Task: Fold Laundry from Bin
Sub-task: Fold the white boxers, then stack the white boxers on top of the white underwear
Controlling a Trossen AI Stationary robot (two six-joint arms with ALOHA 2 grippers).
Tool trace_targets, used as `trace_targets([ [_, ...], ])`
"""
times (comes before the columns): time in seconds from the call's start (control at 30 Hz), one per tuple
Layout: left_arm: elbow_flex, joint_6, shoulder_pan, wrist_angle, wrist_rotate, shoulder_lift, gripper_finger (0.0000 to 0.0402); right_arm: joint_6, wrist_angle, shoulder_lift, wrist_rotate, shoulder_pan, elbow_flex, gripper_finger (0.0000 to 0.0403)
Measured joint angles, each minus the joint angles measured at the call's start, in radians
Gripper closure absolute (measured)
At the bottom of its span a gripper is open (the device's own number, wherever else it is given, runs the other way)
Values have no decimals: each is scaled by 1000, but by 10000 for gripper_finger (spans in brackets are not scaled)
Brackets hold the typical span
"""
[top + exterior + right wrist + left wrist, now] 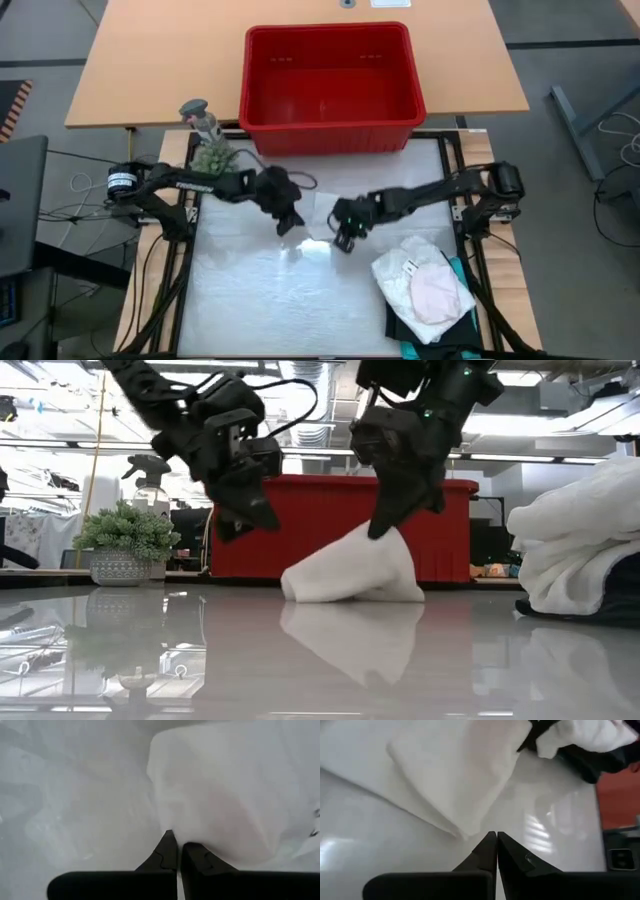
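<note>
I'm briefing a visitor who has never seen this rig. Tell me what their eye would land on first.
The red bin at the table's far edge, which looks empty from above. Next, the small white cloth at mid-table, one corner pulled up into a peak by the shut right end effector, while the left end effector, shut and empty, hangs beside it. Last, the pile of folded white laundry at the right near corner.

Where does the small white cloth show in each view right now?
High: small white cloth, mid-table between both hands.
Low: centre, peaked, before the red bin.
Left wrist: upper middle.
Right wrist: right of centre.
Shared landmark: the right hand pinching it.
</note>
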Motion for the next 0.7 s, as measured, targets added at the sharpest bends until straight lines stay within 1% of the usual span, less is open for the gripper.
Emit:
trace_targets([
  [0.13, -84, -108, -73, 128, -34, 0, 401, 85, 18, 31, -3, 59, 0, 376],
  [0.2, -97, -133, -93, 138, -72, 0, 401, 120, 7, 34, -16, 78, 1, 362],
  [0.33, -97, -161, -106, 162, -122, 0, 401, 133, -23, 15, -31, 106, 1, 319],
  [0.37, -97, -164, -106, 169, -123, 0, 401, 129, -50, -5, -54, 110, 1, 306],
  [0.47, -97, -183, -92, 189, -88, -13, 401, 88, -139, -87, -116, 108, 2, 264],
  [0.53, -94, -192, -79, 201, -58, -35, 401, 65, -194, -143, -126, 114, 2, 232],
  [0.63, -94, -186, -72, 195, -45, -90, 401, -1, -156, -215, -119, 124, 2, 188],
  [0.7, -94, -152, -71, 179, -49, -144, 401, -71, -112, -233, -109, 132, 3, 171],
])
